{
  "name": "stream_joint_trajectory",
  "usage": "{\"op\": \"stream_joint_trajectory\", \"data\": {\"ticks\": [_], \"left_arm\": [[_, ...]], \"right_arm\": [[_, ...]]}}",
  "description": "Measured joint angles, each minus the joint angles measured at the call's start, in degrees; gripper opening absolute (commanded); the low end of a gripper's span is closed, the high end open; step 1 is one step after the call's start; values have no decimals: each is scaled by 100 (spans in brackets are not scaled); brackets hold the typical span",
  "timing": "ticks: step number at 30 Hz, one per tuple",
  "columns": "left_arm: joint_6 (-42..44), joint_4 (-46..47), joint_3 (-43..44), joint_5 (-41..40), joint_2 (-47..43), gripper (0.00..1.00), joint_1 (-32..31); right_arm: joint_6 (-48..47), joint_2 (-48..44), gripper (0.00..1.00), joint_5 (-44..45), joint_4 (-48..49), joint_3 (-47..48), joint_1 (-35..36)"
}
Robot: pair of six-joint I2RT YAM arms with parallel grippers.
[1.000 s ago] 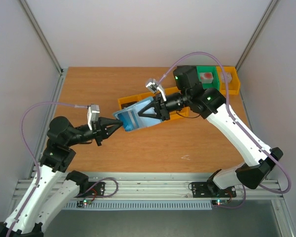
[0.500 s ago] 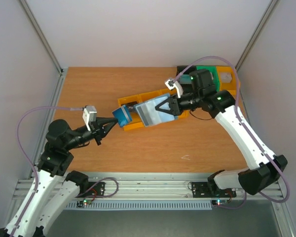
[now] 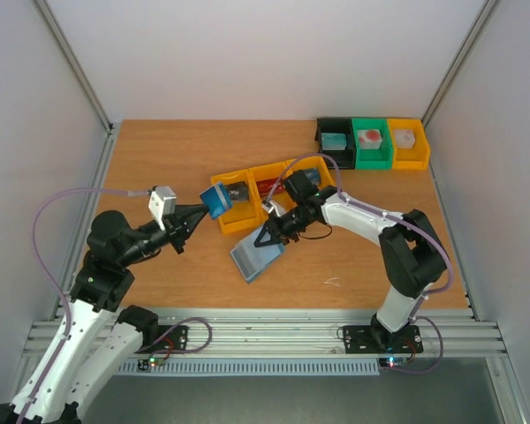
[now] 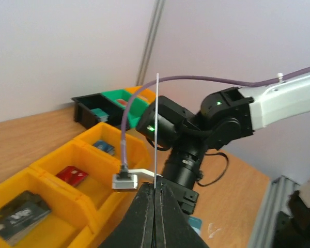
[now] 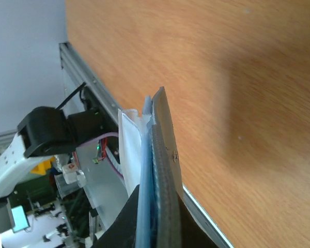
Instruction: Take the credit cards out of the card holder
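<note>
card holder (image 3: 253, 257) clamped in right gripper (image 3: 271, 237), blue credit card (image 3: 217, 198) clamped in left gripper (image 3: 204, 208).

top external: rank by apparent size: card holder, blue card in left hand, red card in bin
1. card holder
2. blue card; it is raised toward the camera in the left hand, so its lead over the next is unsure
3. red card, only partly visible

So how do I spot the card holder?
On the wooden table, find the central yellow bins. Beside them, the card holder is the flat blue wallet in the right gripper, far larger than the blue card in the left gripper.
</note>
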Motion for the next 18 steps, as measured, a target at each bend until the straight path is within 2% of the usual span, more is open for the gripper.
{"op": "stream_joint_trajectory", "data": {"ticks": [4, 8, 10, 13, 15, 18], "left_arm": [[844, -264, 20, -551, 118, 0, -68], [2643, -498, 13, -1443, 133, 0, -284], [3801, -317, -103, -1884, 111, 0, -407], [6137, 868, -931, -2402, -35, 0, -529], [7759, 1733, -1635, -2496, 61, 0, -551], [9543, 2426, -2192, -2387, 341, 0, -553]], "right_arm": [[59, 345, 27, 177, -114, -24, -48], [109, 361, 45, 669, -433, -94, -205], [129, 334, 48, 988, -610, -129, -358], [142, 133, 51, 1687, -1003, -127, -566], [114, -168, 51, 2243, -1377, -26, -643], [-66, -673, 55, 2918, -1812, 431, -575]]}}
